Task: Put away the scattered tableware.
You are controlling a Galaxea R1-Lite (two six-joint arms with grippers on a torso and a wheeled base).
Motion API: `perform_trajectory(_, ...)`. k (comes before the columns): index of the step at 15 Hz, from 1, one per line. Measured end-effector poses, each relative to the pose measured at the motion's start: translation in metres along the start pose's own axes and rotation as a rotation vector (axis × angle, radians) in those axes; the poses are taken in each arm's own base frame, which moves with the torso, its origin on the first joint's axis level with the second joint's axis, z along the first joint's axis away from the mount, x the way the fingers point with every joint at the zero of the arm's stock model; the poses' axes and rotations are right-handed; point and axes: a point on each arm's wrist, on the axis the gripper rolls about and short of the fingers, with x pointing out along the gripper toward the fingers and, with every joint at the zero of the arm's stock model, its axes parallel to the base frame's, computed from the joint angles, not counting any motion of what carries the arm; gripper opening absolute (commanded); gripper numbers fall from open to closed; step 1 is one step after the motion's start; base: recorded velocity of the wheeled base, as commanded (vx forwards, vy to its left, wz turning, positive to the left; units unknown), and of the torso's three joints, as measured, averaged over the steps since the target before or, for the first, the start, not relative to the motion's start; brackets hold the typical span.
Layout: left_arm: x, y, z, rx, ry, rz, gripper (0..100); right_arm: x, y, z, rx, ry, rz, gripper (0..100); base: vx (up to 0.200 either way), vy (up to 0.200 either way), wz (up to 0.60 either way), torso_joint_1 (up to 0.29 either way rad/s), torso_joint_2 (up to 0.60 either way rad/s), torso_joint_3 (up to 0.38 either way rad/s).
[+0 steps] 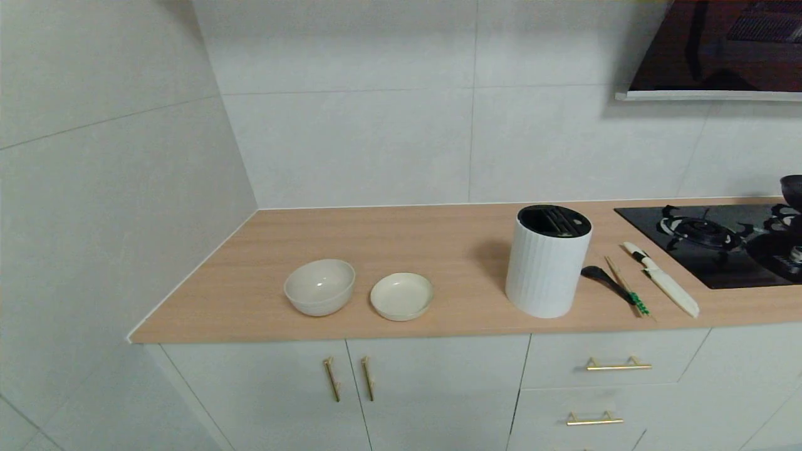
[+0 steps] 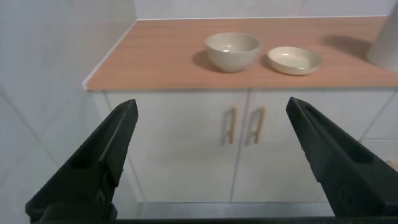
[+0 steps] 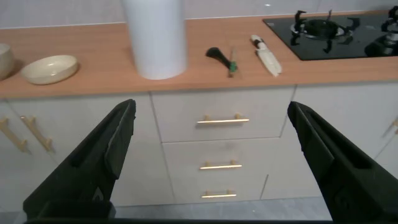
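Observation:
On the wooden counter (image 1: 388, 238) sit a cream bowl (image 1: 319, 286) (image 2: 232, 50) and, beside it, a shallow cream dish (image 1: 401, 295) (image 2: 294, 60) (image 3: 50, 68). A white ribbed utensil holder (image 1: 548, 260) (image 3: 155, 37) with a black slotted top stands further right. Past it lie a black spoon (image 1: 604, 279) (image 3: 217, 55), chopsticks (image 1: 626, 287) (image 3: 232, 61) and a white-sheathed knife (image 1: 663, 282) (image 3: 265, 55). My left gripper (image 2: 211, 162) is open, held low in front of the cabinet doors. My right gripper (image 3: 211, 162) is open too, in front of the drawers.
A black gas hob (image 1: 720, 241) (image 3: 329, 31) occupies the counter's right end, with a range hood (image 1: 720, 50) above. Tiled walls close the back and left. Cabinet doors (image 1: 351, 388) and drawers (image 1: 617, 363) with gold handles are below the counter.

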Motion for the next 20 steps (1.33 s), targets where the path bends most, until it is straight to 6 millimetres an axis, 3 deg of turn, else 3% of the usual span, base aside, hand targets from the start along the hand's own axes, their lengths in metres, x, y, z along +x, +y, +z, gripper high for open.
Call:
perform_trajectory(11, 0.0000, 0.0000, 0.0000, 0.000, 0.000, 0.000, 100, 0.0000, 0.0000, 0.0000, 0.000, 0.000, 0.000, 100, 0.000, 0.200, 0.00, 0.004, 0.00, 0.001)
perform_trajectory(20, 0.0000, 0.0000, 0.0000, 0.000, 0.000, 0.000, 100, 0.0000, 0.0000, 0.0000, 0.000, 0.000, 0.000, 100, 0.000, 0.000, 0.00, 0.000, 0.00, 0.000)
